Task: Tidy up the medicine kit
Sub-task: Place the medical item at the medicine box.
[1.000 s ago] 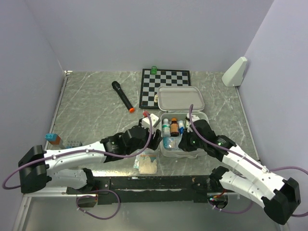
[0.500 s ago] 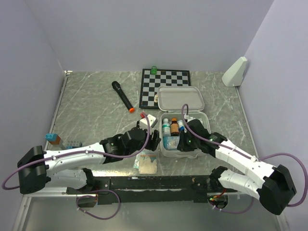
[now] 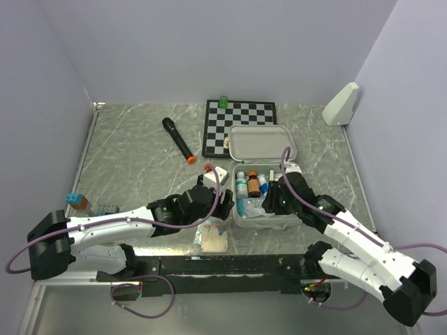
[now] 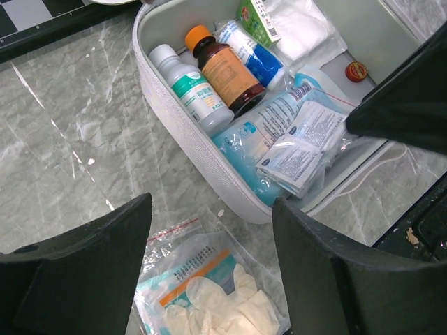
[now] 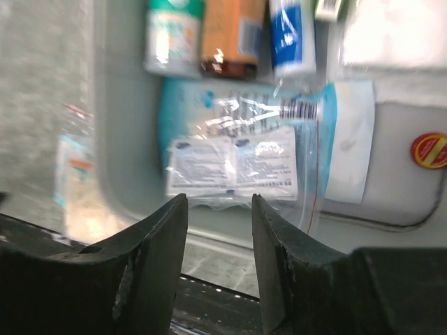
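The medicine kit (image 3: pixel 260 143) lies open, its lid flat behind its tray (image 4: pixel 183 136). Inside the tray are a white bottle (image 4: pixel 190 89), an amber bottle (image 4: pixel 225 70), a blue tube (image 4: pixel 253 56), a blue plastic pack (image 4: pixel 269 124) and white sachets (image 4: pixel 302 150) resting on that pack. My left gripper (image 4: pixel 209 255) hangs open over a bag of white gloves (image 4: pixel 209 296) on the table, just left of the tray. My right gripper (image 5: pixel 218 209) is open and empty at the tray's near edge, just short of the sachets (image 5: pixel 234 167).
A black microphone (image 3: pixel 178 139) and a chessboard (image 3: pixel 237 118) lie behind the kit. A white wedge (image 3: pixel 341 105) stands at the back right. A tube rack (image 3: pixel 87 204) is at the far left.
My right gripper has opened and moved a little to the right, leaving the sachets lying in the kit. The left jaws have spread a little wider over the glove bag.
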You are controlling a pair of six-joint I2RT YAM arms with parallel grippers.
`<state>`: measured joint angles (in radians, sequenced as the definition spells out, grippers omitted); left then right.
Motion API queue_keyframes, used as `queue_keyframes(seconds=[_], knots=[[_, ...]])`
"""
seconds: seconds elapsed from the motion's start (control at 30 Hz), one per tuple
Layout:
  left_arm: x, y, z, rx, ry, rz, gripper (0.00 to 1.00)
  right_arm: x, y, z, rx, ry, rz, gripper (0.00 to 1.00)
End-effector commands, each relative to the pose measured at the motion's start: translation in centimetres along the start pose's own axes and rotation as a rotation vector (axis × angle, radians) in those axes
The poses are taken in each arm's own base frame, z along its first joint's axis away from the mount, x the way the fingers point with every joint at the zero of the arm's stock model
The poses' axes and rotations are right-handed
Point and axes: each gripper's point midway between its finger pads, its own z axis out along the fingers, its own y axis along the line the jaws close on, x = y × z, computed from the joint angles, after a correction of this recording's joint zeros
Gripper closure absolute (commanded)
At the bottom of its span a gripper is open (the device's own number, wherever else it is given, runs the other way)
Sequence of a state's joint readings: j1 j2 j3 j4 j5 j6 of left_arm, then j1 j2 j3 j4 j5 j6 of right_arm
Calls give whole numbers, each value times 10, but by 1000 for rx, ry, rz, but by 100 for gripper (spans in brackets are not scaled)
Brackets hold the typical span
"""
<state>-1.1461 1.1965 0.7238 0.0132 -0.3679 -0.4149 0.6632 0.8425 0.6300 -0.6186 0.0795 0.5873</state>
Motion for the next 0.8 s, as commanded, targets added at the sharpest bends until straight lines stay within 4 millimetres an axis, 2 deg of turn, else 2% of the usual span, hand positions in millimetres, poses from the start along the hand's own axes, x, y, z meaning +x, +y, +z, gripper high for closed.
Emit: queue_keyframes(seconds=[0.0,0.1,0.23,0.33,0.47,0.57,0.63,0.77], knots=[[-19,-1,-3,-13,-60,-51,24,-41,5,-30,18,-138,26,50],[-28,4,-4,-41,-82,-98,20,-55,-17,-36,142,-183,50,48],[-38,18,1,-58,-77,-233,16,-82,-64,-30,338,-182,126,47],[-31,25,-1,-87,-47,-298,18,-94,-94,-24,455,-215,174,45],[-24,22,-7,-56,-46,-371,20,-86,-120,-9,550,-167,255,44],[-11,20,-13,-24,-34,-396,20,-79,-134,-5,586,-142,295,44],[2,22,-16,-17,-9,-402,20,-74,-137,-4,603,-116,303,45],[6,20,-17,18,-24,-412,21,-54,-139,2,615,-34,323,46]])
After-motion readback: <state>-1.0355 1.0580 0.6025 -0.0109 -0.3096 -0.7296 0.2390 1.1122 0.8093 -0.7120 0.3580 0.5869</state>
